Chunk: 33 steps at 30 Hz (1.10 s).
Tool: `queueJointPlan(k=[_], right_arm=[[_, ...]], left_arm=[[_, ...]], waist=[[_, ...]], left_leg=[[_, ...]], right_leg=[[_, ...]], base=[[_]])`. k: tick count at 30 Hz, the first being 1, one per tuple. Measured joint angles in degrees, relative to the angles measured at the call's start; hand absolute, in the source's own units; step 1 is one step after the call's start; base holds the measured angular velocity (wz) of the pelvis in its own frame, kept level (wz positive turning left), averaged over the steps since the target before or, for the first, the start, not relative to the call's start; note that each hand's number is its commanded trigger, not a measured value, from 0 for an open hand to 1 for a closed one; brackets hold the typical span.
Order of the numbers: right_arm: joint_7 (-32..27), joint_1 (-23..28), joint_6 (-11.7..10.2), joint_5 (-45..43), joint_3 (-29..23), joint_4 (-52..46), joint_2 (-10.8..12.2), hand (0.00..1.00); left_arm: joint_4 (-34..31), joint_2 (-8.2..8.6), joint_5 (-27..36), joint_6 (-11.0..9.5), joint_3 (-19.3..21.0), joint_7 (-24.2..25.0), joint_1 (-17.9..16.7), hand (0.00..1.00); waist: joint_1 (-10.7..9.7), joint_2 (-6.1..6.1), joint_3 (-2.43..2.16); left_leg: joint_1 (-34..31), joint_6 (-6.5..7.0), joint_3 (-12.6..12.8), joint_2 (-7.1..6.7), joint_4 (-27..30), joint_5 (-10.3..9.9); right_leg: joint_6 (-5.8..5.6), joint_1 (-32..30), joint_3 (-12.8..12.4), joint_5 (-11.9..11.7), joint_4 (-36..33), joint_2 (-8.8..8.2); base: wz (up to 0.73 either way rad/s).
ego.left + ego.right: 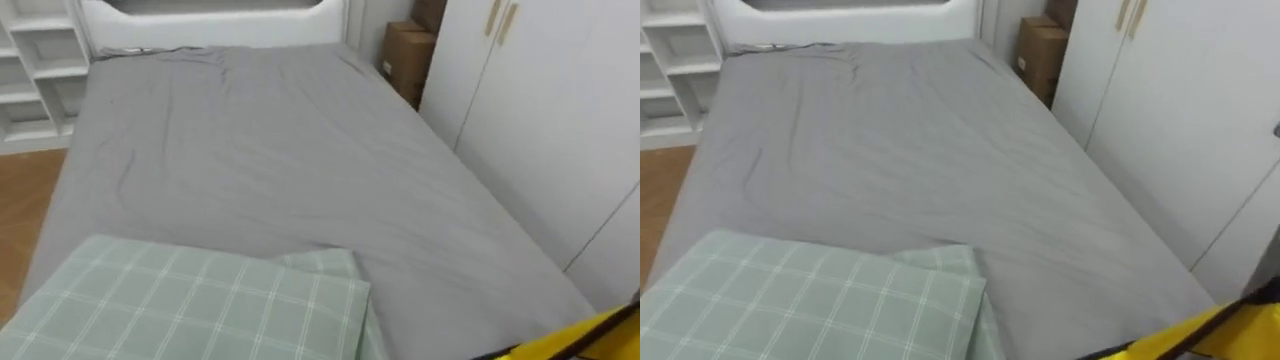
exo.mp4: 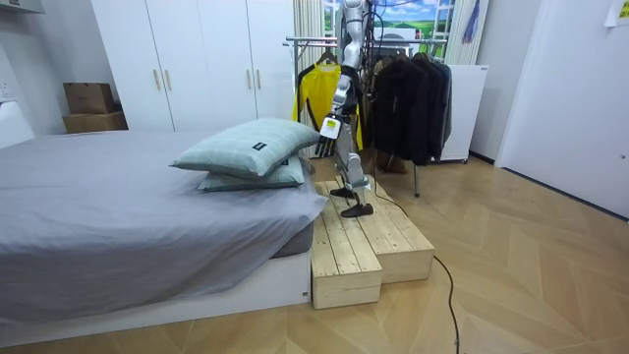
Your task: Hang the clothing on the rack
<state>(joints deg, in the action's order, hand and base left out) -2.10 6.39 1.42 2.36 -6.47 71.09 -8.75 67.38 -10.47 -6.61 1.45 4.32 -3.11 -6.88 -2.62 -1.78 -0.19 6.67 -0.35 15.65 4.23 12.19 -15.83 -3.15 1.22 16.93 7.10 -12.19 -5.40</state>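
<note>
Inspector: Nearest lies a pillow point(image 1: 190, 305), green check, at the near end of the bed point(image 1: 280, 150), which is grey and creased. The room view shows it stacked on a second pillow point(image 2: 260, 180).

Clerk: And the garment point(image 1: 592, 335)?

Inspector: Yellow, at the lower right corner of the eye views, off the bed's right edge. In the room view it hangs on a hanger point(image 2: 319, 63) just behind the robot, at the end of the rack point(image 2: 307, 41) on the room view's left. The rack bears it, not a hand.

Clerk: Robot's position?

Inspector: Standing on the wooden platform point(image 2: 354, 246) between bed and rack, facing the bed. Its left robot hand point(image 2: 329, 126) hangs low, near the pillows; its jaws are wide apart. The platform stands just beside the bed's pillow end.

Clerk: Surroundings?

Inspector: White wardrobe point(image 1: 560, 100) along the bed's right; boxes point(image 1: 405, 55) in the corner past it; white shelves point(image 1: 35, 60) on the left by the headboard point(image 1: 210, 20). Dark coats point(image 2: 408, 98) fill the rack.
</note>
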Motion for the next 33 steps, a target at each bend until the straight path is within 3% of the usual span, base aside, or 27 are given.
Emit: queueJointPlan(k=[3, 12, 20, 25, 28, 33], right_arm=[[-0.3, -0.9, -0.1, -0.6, 0.9, -0.3, 0.2, 0.0], [-0.3, -2.6, -0.2, -5.0, 3.2, -1.3, 0.2, 0.0], [1.1, -2.3, -0.6, -2.7, 5.3, -1.2, -0.2, 0.0], [1.7, -0.6, -0.6, -2.3, 5.0, -1.1, -0.5, 0.0], [1.9, -0.5, -0.7, -2.3, 4.0, 0.2, -0.5, 0.0], [2.3, -0.7, -0.6, -1.2, 2.4, 2.1, -0.1, 0.0]], left_arm=[[0.0, 0.0, 0.2, 0.9, 0.0, -1.6, -1.0, 0.0], [0.0, 0.5, -0.8, 1.1, -0.7, -3.3, -4.0, 0.0], [-1.5, 0.64, -3.5, 1.6, -1.0, -4.2, -3.6, 0.0], [-3.2, 0.64, -6.5, 3.2, -1.0, -4.2, -3.3, 0.0], [-3.0, 0.79, -6.6, 3.4, -1.0, -4.0, -2.2, 0.0], [-2.9, 0.93, -6.5, 3.4, -1.1, -2.9, -1.6, 0.0]], waist=[[0.5, 0.49, 0.22], [1.4, 0.57, 0.97], [1.3, 0.47, 0.88], [0.8, 0.75, 0.12], [0.6, 0.85, 0.25], [-0.5, 0.95, 0.41]], left_leg=[[0.0, 0.01, -0.6, -0.35, -0.1, 0.0], [-0.2, -0.03, -1.7, 0.15, -0.6, 0.2], [-1.4, -0.08, -3.5, 0.25, -0.8, 0.2], [-1.9, -0.18, -3.8, 0.17, -0.3, 0.4], [-1.3, -0.19, -3.7, -0.02, -0.7, 0.6], [-0.2, -0.19, -3.7, -0.08, -1.0, 0.6]], right_leg=[[-0.61, 0.9, -1.0, -0.4, 1.6, 0.4], [-0.6, 1.0, -1.2, -0.4, 1.6, 1.12], [-0.58, 0.9, -1.4, -0.4, 1.9, 1.44], [-0.58, 1.0, -2.1, -0.4, 2.6, 1.52], [-0.63, 1.3, -5.1, -0.3, 2.8, 1.59], [-0.8, 2.9, -5.7, -0.2, 3.9, 1.73]], base=[[0.12], [0.04], [0.11], [0.04], [0.0], [0.0]])
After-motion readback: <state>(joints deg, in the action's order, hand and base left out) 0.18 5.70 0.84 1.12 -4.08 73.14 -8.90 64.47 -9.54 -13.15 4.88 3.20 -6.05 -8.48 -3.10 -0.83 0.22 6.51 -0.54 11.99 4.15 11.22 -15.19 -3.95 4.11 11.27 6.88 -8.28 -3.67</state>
